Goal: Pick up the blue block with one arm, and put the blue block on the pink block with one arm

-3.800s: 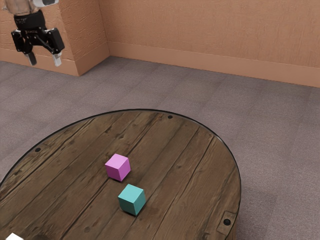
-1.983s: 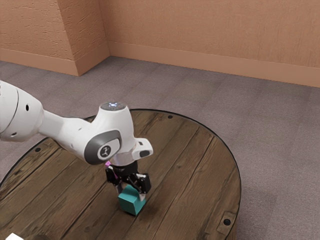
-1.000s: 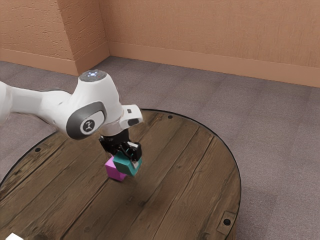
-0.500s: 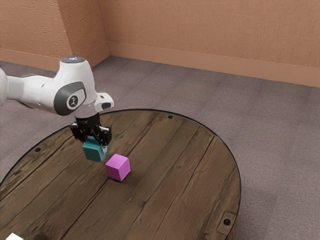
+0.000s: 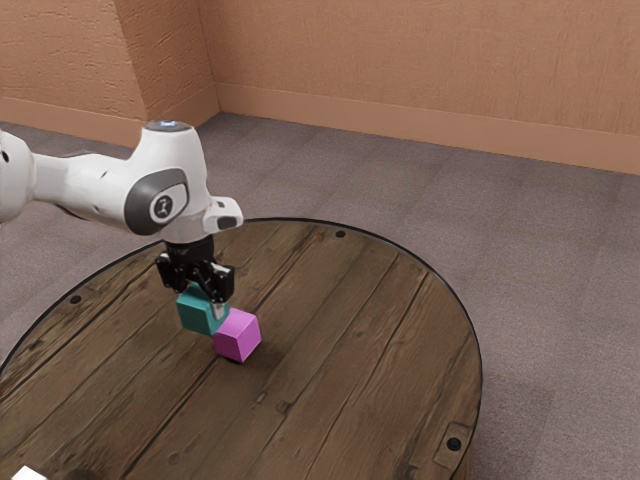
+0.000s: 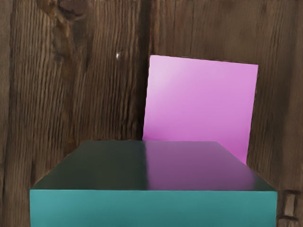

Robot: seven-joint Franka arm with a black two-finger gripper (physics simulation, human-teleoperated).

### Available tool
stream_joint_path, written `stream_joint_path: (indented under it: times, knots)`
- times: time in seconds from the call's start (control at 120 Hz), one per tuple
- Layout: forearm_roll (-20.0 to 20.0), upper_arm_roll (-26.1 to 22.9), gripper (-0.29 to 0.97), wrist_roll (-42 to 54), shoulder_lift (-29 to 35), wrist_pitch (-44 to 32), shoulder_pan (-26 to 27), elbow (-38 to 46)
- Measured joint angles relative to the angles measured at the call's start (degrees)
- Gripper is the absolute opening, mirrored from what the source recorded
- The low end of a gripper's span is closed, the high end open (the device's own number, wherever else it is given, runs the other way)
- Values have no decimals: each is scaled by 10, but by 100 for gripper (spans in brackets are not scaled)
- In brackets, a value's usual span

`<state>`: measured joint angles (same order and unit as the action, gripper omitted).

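My black gripper (image 5: 200,292) is shut on the teal-blue block (image 5: 196,312), holding it just above the round wooden table (image 5: 380,330). The pink block (image 5: 237,336) rests on the tabletop close to the held block, toward the exterior view's right and slightly nearer the camera. The two blocks overlap in that view, and I cannot tell if they touch. In the wrist view the blue block (image 6: 151,189) sits directly under my hand, with the pink block's (image 6: 199,106) top face beyond it and offset to one side.
The table's dark rim (image 5: 470,340) curves round on the exterior view's right, with grey carpet (image 5: 540,260) beyond. A brick wall corner (image 5: 170,70) stands behind the arm. A small white object (image 5: 25,473) lies at the near-left table edge.
My gripper came down from high up, closed on the blue block and lifted it. It swung past the pink block to the exterior view's left, and has now come back right, closer to the pink block.
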<state>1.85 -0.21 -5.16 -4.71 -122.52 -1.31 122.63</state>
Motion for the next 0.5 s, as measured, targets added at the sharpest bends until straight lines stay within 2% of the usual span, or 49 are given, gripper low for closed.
stream_joint_path:
  times: [0.5]
  knots:
    - [2, -15, 37, 16, -34, 1, 7, -45]
